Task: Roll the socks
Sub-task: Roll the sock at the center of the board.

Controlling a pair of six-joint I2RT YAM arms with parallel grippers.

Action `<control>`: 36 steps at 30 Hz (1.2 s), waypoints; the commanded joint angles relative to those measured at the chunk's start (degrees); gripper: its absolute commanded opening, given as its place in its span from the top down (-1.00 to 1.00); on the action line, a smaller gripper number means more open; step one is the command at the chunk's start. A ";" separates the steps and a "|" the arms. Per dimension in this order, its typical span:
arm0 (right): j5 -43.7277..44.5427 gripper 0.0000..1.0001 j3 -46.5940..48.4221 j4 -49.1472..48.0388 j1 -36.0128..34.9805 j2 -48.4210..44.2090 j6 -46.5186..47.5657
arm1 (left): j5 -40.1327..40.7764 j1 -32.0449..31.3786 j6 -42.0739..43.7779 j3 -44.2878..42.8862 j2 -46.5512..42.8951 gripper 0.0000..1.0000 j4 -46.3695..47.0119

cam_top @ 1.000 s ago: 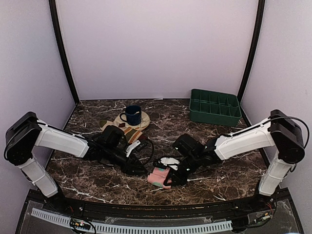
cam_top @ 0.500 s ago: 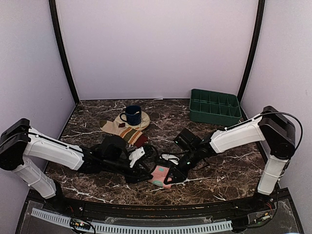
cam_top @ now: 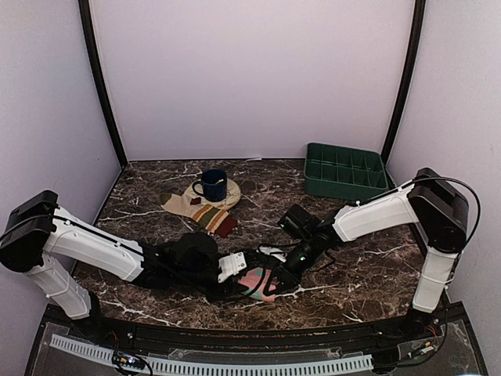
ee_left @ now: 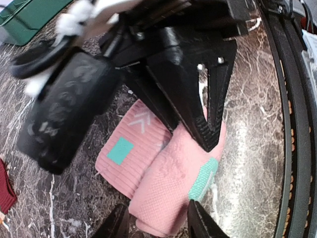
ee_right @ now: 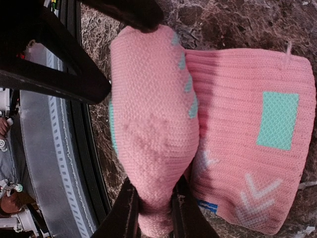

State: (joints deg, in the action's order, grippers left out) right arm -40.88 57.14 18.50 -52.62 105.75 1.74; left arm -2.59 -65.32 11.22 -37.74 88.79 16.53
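Observation:
A pink sock with teal patches [cam_top: 258, 282] lies near the table's front edge, half rolled. In the left wrist view the roll [ee_left: 173, 191] lies beside the flat ribbed cuff [ee_left: 130, 151]. My right gripper [cam_top: 283, 274] is shut on the roll; in the right wrist view [ee_right: 152, 210] both fingers pinch the roll [ee_right: 151, 119] next to the cuff [ee_right: 257, 148]. My left gripper [cam_top: 241, 274] is open, its jaws straddling the roll's other end [ee_left: 158, 220]. The right gripper's black fingers [ee_left: 210, 99] show above the roll.
A striped sock pair [cam_top: 205, 211] lies behind the left arm. A blue mug [cam_top: 211, 185] stands on a round mat. A green compartment tray [cam_top: 346, 171] stands at the back right. The table's black front rail [ee_left: 292, 124] is close to the sock.
My left gripper has moved right, up to the pink sock's roll. My right gripper has stayed in place, holding the sock, which is now rolled further.

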 commanded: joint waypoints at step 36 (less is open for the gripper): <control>2.21 0.95 0.80 10.97 0.59 5.22 3.45 | -6.81 -1.87 10.49 -12.87 11.84 0.29 -16.44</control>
State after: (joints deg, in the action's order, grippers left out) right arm -43.00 59.40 23.00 -51.88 107.48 4.49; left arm -6.68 -66.76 20.80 -49.39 98.26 3.75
